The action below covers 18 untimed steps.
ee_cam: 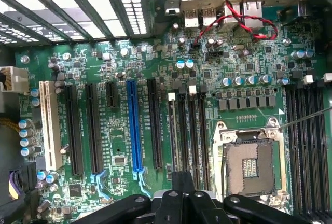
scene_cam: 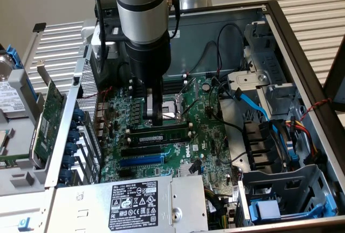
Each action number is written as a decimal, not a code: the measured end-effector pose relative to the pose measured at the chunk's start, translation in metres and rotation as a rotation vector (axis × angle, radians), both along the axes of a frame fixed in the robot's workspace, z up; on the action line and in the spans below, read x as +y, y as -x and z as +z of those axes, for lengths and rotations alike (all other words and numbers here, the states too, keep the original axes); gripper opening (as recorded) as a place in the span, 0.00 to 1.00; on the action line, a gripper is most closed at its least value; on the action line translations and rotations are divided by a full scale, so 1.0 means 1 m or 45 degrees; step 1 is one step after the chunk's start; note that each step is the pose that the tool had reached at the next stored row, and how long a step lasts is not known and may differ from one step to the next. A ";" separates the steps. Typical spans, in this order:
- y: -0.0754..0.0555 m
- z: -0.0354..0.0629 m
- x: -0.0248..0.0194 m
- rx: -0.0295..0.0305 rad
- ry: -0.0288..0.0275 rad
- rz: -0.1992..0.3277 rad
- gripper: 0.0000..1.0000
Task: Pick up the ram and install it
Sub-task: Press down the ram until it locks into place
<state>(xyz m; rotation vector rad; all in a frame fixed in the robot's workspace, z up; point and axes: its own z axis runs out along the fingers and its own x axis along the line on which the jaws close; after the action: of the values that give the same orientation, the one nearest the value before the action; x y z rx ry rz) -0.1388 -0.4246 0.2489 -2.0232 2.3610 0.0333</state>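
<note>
The ram [scene_cam: 160, 134] lies seated along a memory slot [scene_cam: 157, 143] on the motherboard [scene_cam: 210, 141], long axis running left-right in the exterior view; the gripper [scene_cam: 160, 118] stands just above it, fingers closed, holding nothing.

Arm [scene_cam: 143, 22] cut off at frame top. Gripper [scene_cam: 160, 118] fingertips hide part of the processor socket [scene_cam: 175, 111]. Power supply [scene_cam: 129, 203] label text too small to read.

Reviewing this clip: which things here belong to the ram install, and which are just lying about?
Job:
- ram, upright among the memory slots
- shut hand, right by it

Lying about:
- expansion card
- hard drive
- power supply
- blue cable
</note>
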 end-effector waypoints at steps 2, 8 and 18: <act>0.000 0.0000 0.0000 0.0000 0.0001 -0.043 0.11; 0.000 -0.0004 0.0000 0.0000 0.0000 -0.172 0.11; 0.000 -0.0018 0.0000 0.0000 0.0001 -0.390 0.11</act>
<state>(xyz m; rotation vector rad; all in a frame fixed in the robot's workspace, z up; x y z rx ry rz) -0.1388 -0.4246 0.2471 -1.6378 2.6397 0.0252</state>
